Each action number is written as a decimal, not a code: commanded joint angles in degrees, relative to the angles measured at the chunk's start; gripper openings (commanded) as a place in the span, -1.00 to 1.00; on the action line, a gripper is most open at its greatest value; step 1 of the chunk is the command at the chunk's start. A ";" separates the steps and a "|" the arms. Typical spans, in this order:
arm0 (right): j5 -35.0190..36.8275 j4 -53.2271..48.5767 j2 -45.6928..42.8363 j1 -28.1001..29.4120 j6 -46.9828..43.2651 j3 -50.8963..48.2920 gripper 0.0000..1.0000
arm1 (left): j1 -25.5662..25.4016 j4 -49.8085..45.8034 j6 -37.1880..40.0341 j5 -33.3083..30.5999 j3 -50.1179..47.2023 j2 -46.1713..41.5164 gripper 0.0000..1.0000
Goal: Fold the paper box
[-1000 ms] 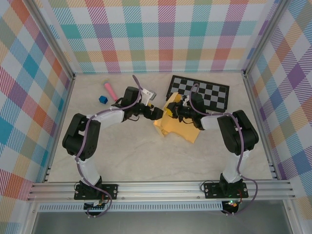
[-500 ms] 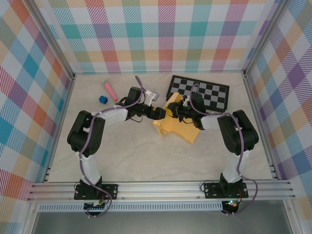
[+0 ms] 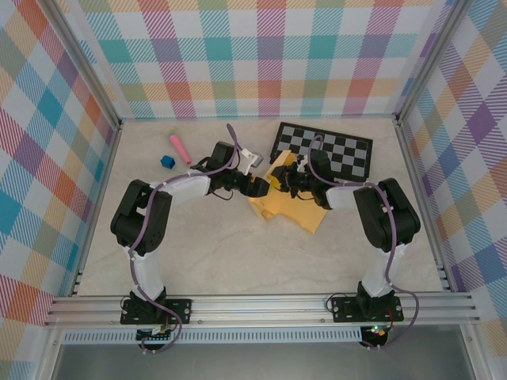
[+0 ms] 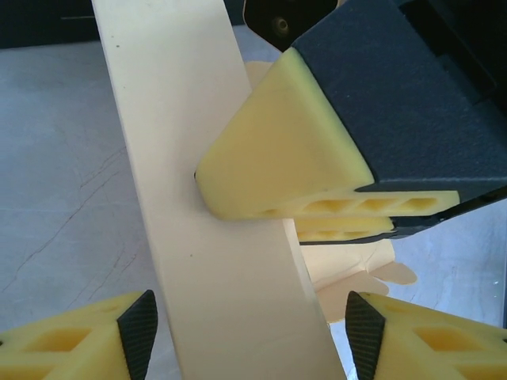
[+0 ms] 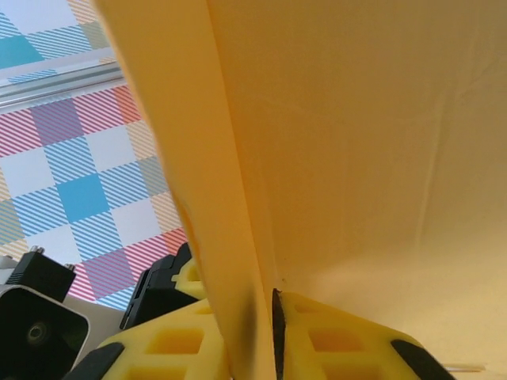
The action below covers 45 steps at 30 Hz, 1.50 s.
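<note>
Yellow-orange paper box flap: your right gripper pinches it, seen at right wrist; left gripper straddles it, jaws apart. Beige tabletop beneath, plaid walls.

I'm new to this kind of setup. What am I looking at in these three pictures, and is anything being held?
Two robot arms are bolted at the table's near edge. The overhead picture looks down on both; the other two come from a camera on each wrist. On the table lie a yellow-orange paper box, a checkered board, a pink stick and a blue cube. The right gripper pinches a raised flap of the paper box. The left gripper is open, its fingers either side of a paper strip, not touching it.
</note>
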 commanded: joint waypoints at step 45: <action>22.92 -31.18 -16.62 15.70 -134.84 -9.49 0.32 | 3.71 -2.03 0.28 4.04 -2.87 -2.36 0.04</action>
